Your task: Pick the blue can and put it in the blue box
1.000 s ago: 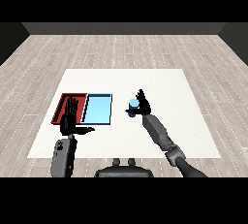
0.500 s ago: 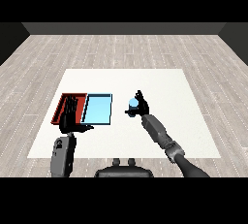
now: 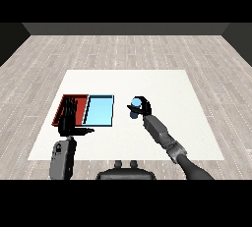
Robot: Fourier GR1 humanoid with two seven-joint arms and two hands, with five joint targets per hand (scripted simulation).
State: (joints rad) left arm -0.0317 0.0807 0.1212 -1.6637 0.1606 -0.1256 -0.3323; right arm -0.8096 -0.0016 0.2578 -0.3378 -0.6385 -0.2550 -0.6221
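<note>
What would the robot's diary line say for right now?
right hand: curled round can | can: right of blue tray, outside | left hand: open over red tray

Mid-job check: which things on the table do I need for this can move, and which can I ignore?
Needed:
blue can, with the right hand curled round it
light blue tray, the target

Ignore:
red tray, beside the light blue tray
left hand, open over the red tray
</note>
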